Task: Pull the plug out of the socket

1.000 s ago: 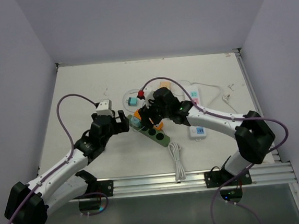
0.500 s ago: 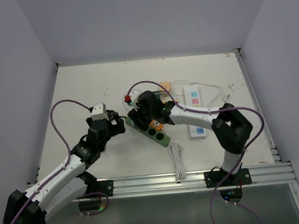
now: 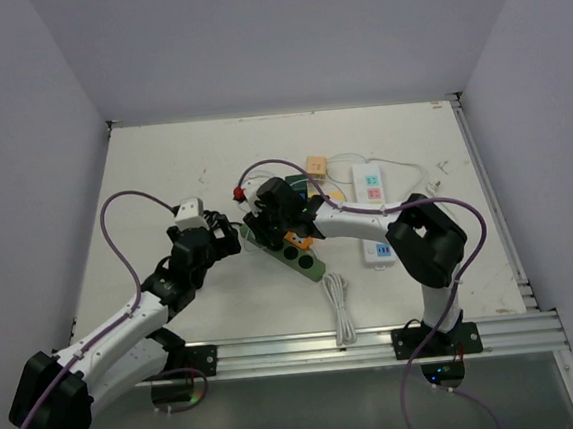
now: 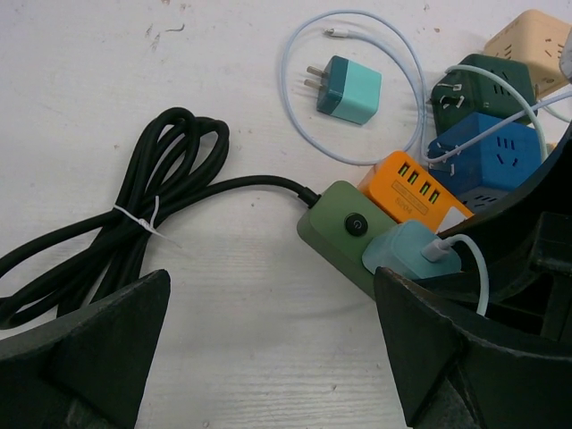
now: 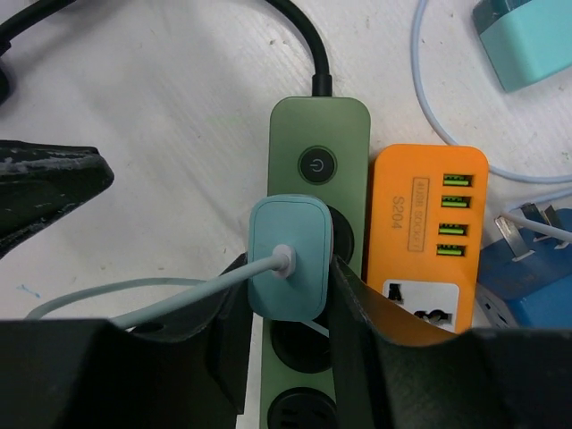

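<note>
A pale teal plug with a light cable sits in the green socket strip, just below its round switch. My right gripper is shut on the plug, one black finger pressed against each side. In the top view the right gripper covers the plug at the strip's left end. My left gripper hangs open over bare table beside the strip's switch end, with the plug near its right finger. The left gripper holds nothing.
An orange USB block lies against the strip. Blue, dark green and tan cube adapters and a teal charger lie behind. The strip's black cord is coiled on the left. A white power strip lies on the right.
My right gripper has come down over the strip's left end and its jaws have closed onto the teal plug. The left arm drew back slightly to the left, still open.
</note>
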